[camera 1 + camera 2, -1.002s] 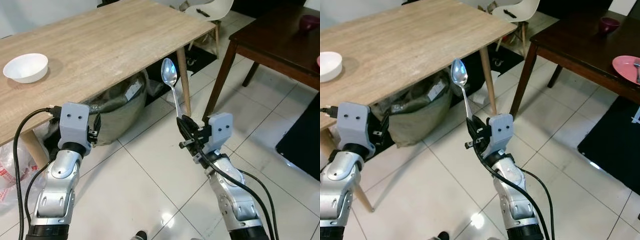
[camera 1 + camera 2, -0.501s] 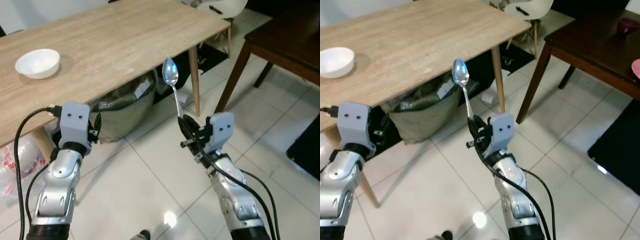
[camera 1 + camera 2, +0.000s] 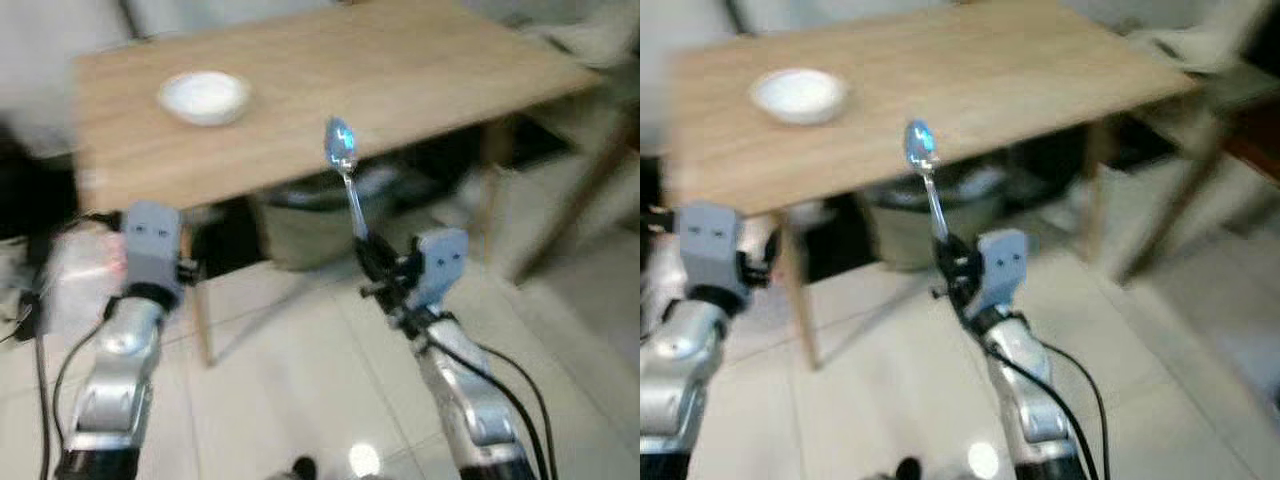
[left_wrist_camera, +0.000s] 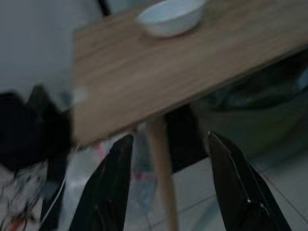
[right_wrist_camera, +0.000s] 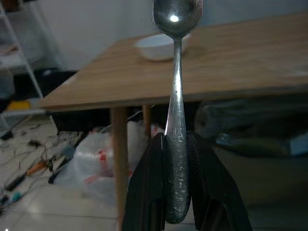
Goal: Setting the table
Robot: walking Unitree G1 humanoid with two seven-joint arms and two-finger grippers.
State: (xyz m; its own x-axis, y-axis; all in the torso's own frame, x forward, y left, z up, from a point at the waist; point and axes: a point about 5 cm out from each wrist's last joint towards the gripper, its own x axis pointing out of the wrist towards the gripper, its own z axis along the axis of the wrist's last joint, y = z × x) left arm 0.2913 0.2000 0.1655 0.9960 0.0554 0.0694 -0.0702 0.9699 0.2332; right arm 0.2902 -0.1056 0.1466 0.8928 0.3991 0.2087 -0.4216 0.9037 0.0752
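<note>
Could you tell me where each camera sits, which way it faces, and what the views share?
Left and right eye views: on the head, looking forward and down at the wooden table; both arms show.
Left wrist view: along the open left gripper toward the table's corner and leg.
Right wrist view: along the right gripper, shut on the spoon.
All share the white bowl.

Light wood table (image 3: 420, 70) w/ slim wooden legs stands on pale tiled floor (image 3: 290, 390). White bowl (image 3: 205, 96) sits on its top, toward the robot's left end. Under the table: grey-green bag (image 3: 310, 225), blurred, on the tiles.
</note>
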